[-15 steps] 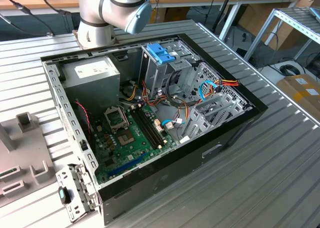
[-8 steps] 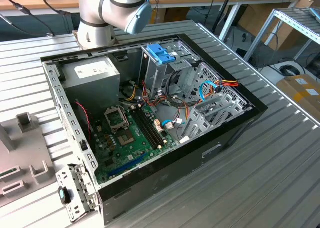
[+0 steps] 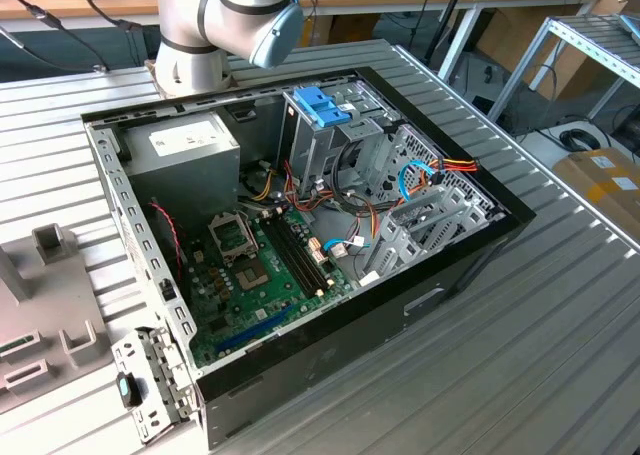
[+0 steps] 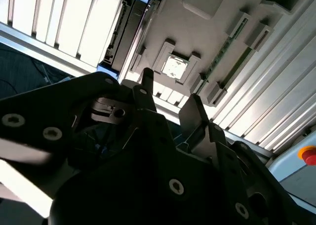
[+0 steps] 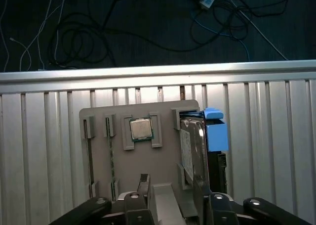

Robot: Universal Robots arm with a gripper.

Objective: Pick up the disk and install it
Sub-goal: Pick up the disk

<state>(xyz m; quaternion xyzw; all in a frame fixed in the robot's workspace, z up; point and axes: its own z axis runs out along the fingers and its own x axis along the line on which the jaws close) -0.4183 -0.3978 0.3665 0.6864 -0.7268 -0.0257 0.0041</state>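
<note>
Hovering wide open and empty over the tray (image 5: 153, 165), the gripper (image 4: 170, 86) wants centring on the upright disk (image 5: 193, 146) — jaws squarely across its flat faces — before any squeeze

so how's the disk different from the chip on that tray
The disk stands on edge in its slot; the chip lies flat in its frame. The disk is bigger, oblong and blue-edged; the chip is small and square. Both are silvery and sit on the tray.
</note>
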